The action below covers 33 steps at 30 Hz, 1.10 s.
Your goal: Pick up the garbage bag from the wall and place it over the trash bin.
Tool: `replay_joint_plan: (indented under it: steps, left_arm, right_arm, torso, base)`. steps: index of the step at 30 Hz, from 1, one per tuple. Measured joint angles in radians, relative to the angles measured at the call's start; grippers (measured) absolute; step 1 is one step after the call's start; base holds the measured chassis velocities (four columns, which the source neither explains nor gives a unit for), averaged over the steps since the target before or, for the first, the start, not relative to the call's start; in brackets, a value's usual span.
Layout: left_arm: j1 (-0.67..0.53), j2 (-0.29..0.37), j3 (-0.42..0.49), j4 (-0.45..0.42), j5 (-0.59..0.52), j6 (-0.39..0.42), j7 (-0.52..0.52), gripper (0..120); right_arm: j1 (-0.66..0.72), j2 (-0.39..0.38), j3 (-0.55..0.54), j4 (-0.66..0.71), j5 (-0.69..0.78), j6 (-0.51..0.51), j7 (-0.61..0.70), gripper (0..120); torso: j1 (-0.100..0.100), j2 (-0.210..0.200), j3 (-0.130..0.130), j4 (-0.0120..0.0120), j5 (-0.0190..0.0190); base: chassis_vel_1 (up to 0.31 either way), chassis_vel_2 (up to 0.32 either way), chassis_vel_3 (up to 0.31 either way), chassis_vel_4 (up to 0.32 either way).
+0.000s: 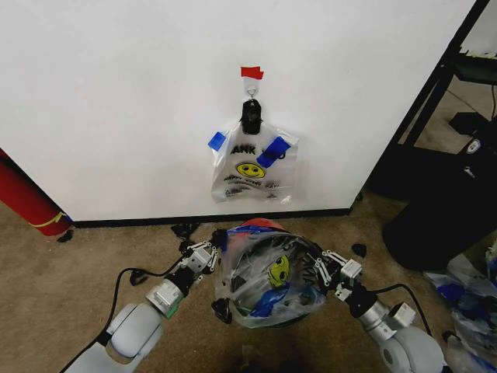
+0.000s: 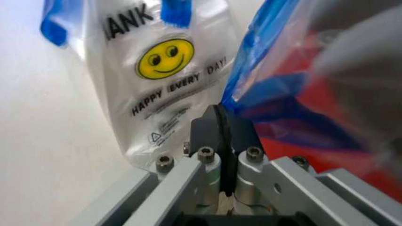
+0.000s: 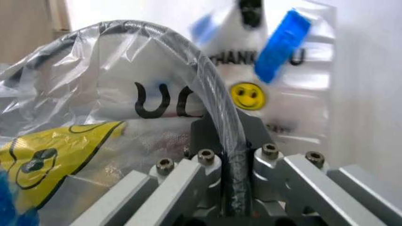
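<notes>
The garbage bag (image 1: 268,276), crinkly and see-through with a yellow smiley and blue tape, is spread over the trash bin, whose red rim (image 1: 260,227) shows at its far side. My left gripper (image 1: 211,256) is shut on the bag's left edge; in the left wrist view its fingers (image 2: 223,117) pinch the blue-taped film (image 2: 301,94). On the bag's right edge my right gripper (image 1: 322,268) is shut too; the right wrist view has film (image 3: 94,117) wrapped over a dark curved rim (image 3: 207,75) running between the shut fingers (image 3: 225,136). The white wall (image 1: 116,93) stands behind.
A flat smiley bag (image 1: 250,167) hangs from a black clip (image 1: 250,115) on a hook under red tape (image 1: 251,72). A long red cylinder (image 1: 27,198) leans at the left. Black furniture (image 1: 443,194) and loose plastic (image 1: 466,295) crowd the right. Brown carpet (image 1: 78,264) lies in front.
</notes>
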Motion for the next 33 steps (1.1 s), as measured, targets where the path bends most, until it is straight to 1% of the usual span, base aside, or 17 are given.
replay_joint_plan:
  steps: [3, 7, 8, 9, 10, 11, 12, 13, 15, 17, 18, 22, 25, 27, 29, 32, 33]
  left_arm:
    - [0.004, -0.001, 0.0, 0.004, -0.028, -0.015, -0.013, 3]
    - [0.006, -0.004, 0.0, 0.016, -0.058, -0.031, -0.052, 16]
    - [0.007, -0.004, -0.001, 0.018, -0.062, -0.032, -0.063, 25]
    - [0.007, -0.004, -0.002, 0.019, -0.064, -0.032, -0.07, 26]
    - [0.009, -0.004, -0.004, 0.02, -0.069, -0.033, -0.084, 31]
    - [0.009, -0.004, -0.004, 0.02, -0.069, -0.033, -0.084, 31]
    - [0.01, -0.004, -0.005, 0.02, -0.072, -0.035, -0.091, 34]
    - [0.017, -0.002, -0.008, 0.018, -0.079, -0.042, -0.097, 41]
    - [0.052, 0.008, -0.011, -0.024, -0.096, -0.085, -0.059, 49]
    - [0.079, 0.009, -0.009, -0.061, -0.096, -0.106, -0.024, 56]
    - [0.079, 0.009, -0.009, -0.061, -0.096, -0.106, -0.024, 56]
    - [0.157, -0.01, 0.01, -0.138, -0.073, -0.135, 0.063, 74]
    - [0.19, -0.023, 0.032, -0.141, -0.028, -0.154, 0.135, 86]
    - [0.191, -0.028, 0.043, -0.133, -0.015, -0.159, 0.16, 90]
    - [0.17, -0.035, 0.078, -0.107, 0.004, -0.161, 0.184, 91]
    - [0.129, -0.04, 0.119, -0.084, 0.008, -0.15, 0.187, 81]
    - [0.129, -0.04, 0.119, -0.084, 0.008, -0.15, 0.187, 81]
  right_arm:
    - [-0.001, 0.005, -0.008, -0.008, -0.008, -0.007, 0.054, 0]
    - [-0.001, 0.014, -0.025, -0.018, -0.02, -0.024, 0.15, 0]
    - [-0.001, 0.016, -0.029, -0.02, -0.022, -0.03, 0.175, 0]
    - [-0.001, 0.017, -0.031, -0.02, -0.023, -0.034, 0.186, 0]
    - [-0.001, 0.02, -0.037, -0.021, -0.025, -0.047, 0.229, 0]
    - [-0.001, 0.02, -0.037, -0.021, -0.025, -0.047, 0.229, 0]
    - [-0.001, 0.021, -0.041, -0.021, -0.026, -0.057, 0.257, 0]
    - [0.0, 0.024, -0.048, -0.021, -0.031, -0.079, 0.313, 0]
    - [0.005, 0.029, -0.059, -0.025, -0.054, -0.107, 0.401, 0]
    - [0.011, 0.032, -0.059, -0.035, -0.092, -0.099, 0.413, 0]
    - [0.011, 0.032, -0.059, -0.035, -0.092, -0.099, 0.413, 0]
    - [0.017, 0.039, -0.066, -0.049, -0.192, -0.037, 0.422, 0]
    - [0.018, 0.045, -0.069, -0.049, -0.247, 0.007, 0.422, 0]
    - [0.019, 0.045, -0.069, -0.049, -0.264, 0.021, 0.421, 0]
    - [0.023, 0.047, -0.069, -0.046, -0.299, 0.051, 0.419, 0]
    - [0.031, 0.048, -0.071, -0.049, -0.344, 0.082, 0.419, 0]
    - [0.031, 0.048, -0.071, -0.049, -0.344, 0.082, 0.419, 0]
  torso:
    - [0.0, 0.0, 0.0, 0.0, 0.0]
    - [0.0, 0.0, 0.0, 0.0, 0.0]
    - [0.0, 0.0, 0.0, 0.0, 0.0]
    - [0.0, 0.0, 0.0, 0.0, 0.0]
    - [0.0, 0.0, 0.0, 0.0, 0.0]
    - [0.0, 0.0, 0.0, 0.0, 0.0]
    - [0.0, 0.0, 0.0, 0.0, 0.0]
    - [0.0, 0.0, 0.0, 0.0, 0.0]
    - [0.0, 0.0, 0.0, -0.0001, 0.0001]
    - [0.0, 0.0, 0.0, 0.0001, 0.0001]
    - [0.0, 0.0, 0.0, 0.0001, 0.0001]
    - [0.0, 0.0, 0.0, 0.0001, 0.0002]
    - [0.0, 0.0, 0.0, 0.0002, 0.0001]
    - [0.0, 0.0, 0.0, 0.0002, 0.0002]
    - [0.0, 0.0, 0.0, 0.0001, 0.0001]
    - [0.0, 0.0, 0.0, 0.0, 0.0001]
    - [0.0, 0.0, 0.0, 0.0, 0.0001]
  base:
    - [0.0, 0.0, 0.0, 0.0]
    - [0.0, 0.0, 0.0, 0.0]
    - [0.0, 0.0, 0.0, 0.0]
    - [0.0, 0.0, 0.0, 0.0]
    - [0.0, 0.0, 0.0, 0.0]
    - [0.0, 0.0, 0.0, 0.0]
    - [0.0, 0.0, 0.0, 0.0]
    - [0.0, 0.0, 0.0, 0.0]
    - [0.0, 0.0, 0.0, 0.0]
    - [0.0, 0.0, 0.0, 0.0]
    - [0.0, 0.0, 0.0, 0.0]
    - [0.0, 0.0, 0.0, 0.0]
    - [0.0, 0.0, 0.0, 0.0]
    - [0.0, 0.0, 0.0, 0.0]
    - [0.0, 0.0, 0.0, 0.0]
    - [0.0, 0.0, 0.0, 0.0]
    - [0.0, 0.0, 0.0, 0.0]
